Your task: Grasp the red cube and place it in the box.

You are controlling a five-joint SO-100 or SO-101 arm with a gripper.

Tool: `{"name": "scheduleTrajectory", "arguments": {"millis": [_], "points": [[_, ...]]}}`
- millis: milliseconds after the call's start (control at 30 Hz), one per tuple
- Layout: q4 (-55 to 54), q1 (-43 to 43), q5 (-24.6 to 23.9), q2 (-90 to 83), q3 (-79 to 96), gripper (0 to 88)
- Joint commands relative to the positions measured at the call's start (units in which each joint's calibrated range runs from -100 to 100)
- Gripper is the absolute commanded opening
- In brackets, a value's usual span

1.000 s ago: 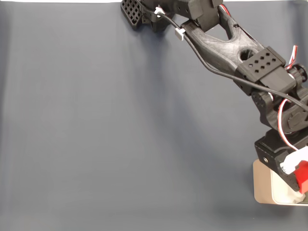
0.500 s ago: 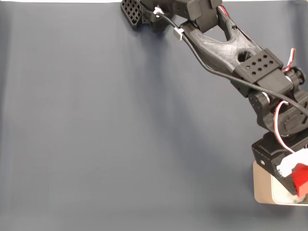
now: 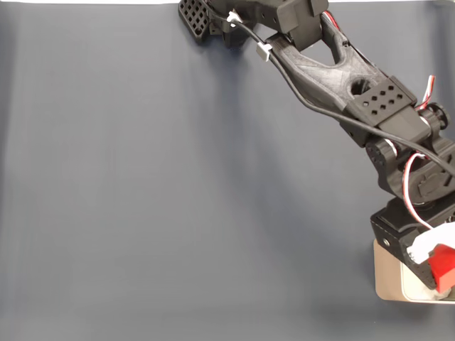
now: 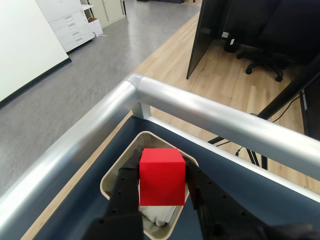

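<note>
The red cube (image 4: 161, 176) is clamped between the two black fingers of my gripper (image 4: 162, 186), which is shut on it. It hangs over the box (image 4: 116, 171), a beige container with a pale rim and white padding inside. In the fixed view the red cube (image 3: 443, 267) shows at the far right edge, under the gripper (image 3: 439, 273), above the box (image 3: 387, 273) at the lower right corner of the table.
A dark blue-grey cloth (image 3: 178, 185) covers the table. A metal rail (image 4: 210, 115) frames the table corner just beyond the box. Past it lie an office floor, cabinets and a desk chair. The arm's base (image 3: 213, 18) stands at the top edge.
The arm has shifted slightly left and down over the box, with the cube still held. The cube sits a little lower than a second ago.
</note>
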Motion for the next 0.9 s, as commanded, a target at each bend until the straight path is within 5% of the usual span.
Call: {"name": "scheduleTrajectory", "arguments": {"millis": [0, 300, 600, 867], "points": [[-1.2, -0.2, 0.4, -0.8, -2.6, 2.8], [-1.2, -0.1, 0.3, -0.5, -2.6, 4.1], [-0.6, 0.0, 1.6, -0.3, -2.7, 28.2], [-0.1, 0.2, 1.8, -0.4, -2.9, 38.9]]}}
